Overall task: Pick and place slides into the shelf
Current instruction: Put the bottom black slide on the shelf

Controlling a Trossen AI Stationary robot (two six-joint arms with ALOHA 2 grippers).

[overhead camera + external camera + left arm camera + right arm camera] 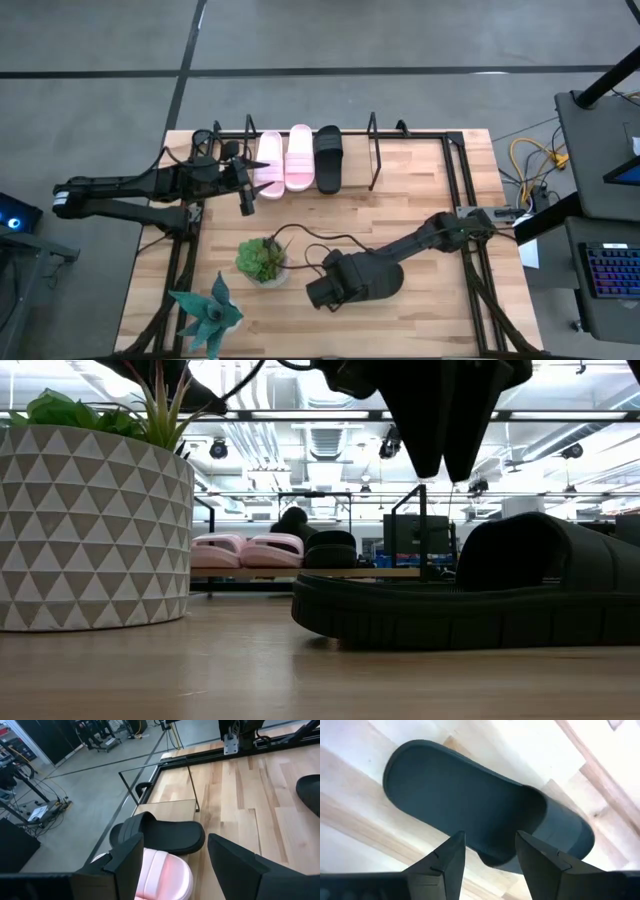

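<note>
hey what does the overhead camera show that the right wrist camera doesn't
Of the two, only the high view shows the shelf holding two pink slides and one black slide, the left claw beside them, and two potted plants. The right wrist view shows the last black slide on the table, directly under the open right claw. Both share the wooden table.

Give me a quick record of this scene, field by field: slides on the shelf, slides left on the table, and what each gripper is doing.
on shelf: two pink slides, one black slide
on table: second black slide, beside potted plant
right gripper: open, above that slide's edge, not gripping
left gripper: open, by the shelf's pink slides
free shelf space: right end
</note>
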